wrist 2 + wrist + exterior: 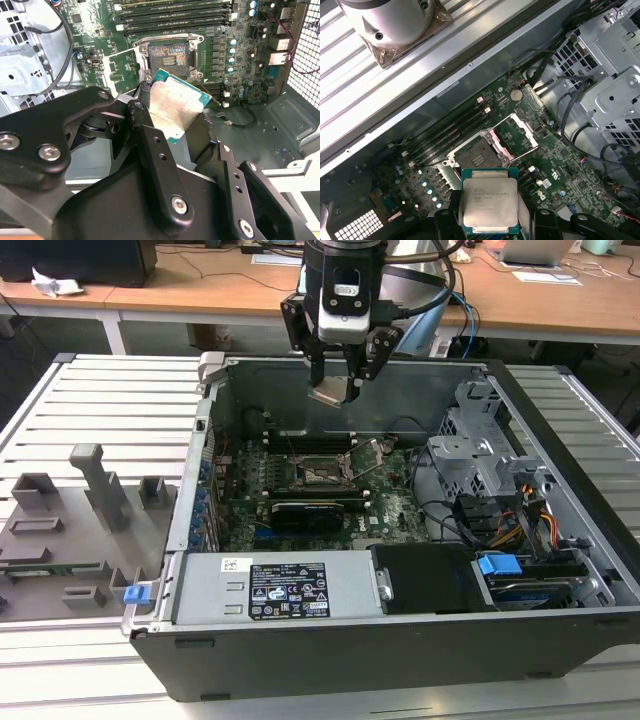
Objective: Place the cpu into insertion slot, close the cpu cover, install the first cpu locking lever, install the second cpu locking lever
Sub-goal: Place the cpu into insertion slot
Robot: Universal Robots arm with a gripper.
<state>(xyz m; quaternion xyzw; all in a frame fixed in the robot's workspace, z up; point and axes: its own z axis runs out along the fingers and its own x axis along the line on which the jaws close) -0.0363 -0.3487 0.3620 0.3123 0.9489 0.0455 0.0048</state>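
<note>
My gripper (335,388) hangs above the open computer case, shut on the cpu (331,395), a small square chip with a pale metal face and a green edge. In the second wrist view the cpu (175,107) (489,207) sits tilted between the black fingers (150,145). Below it, on the green board, lies the insertion slot (320,472) (169,56) (477,155), a dark square socket that stands uncovered. The cpu cover (517,132) (122,70), a thin metal frame with a cut-out centre, is swung open beside the slot. The chip is well above the slot and not touching it.
A grey power supply (285,585) fills the case's front. A metal drive cage (480,450) with cables stands at the exterior view's right. A black card (310,508) lies just in front of the slot. Grey fixtures (90,490) sit on the slatted table outside the case.
</note>
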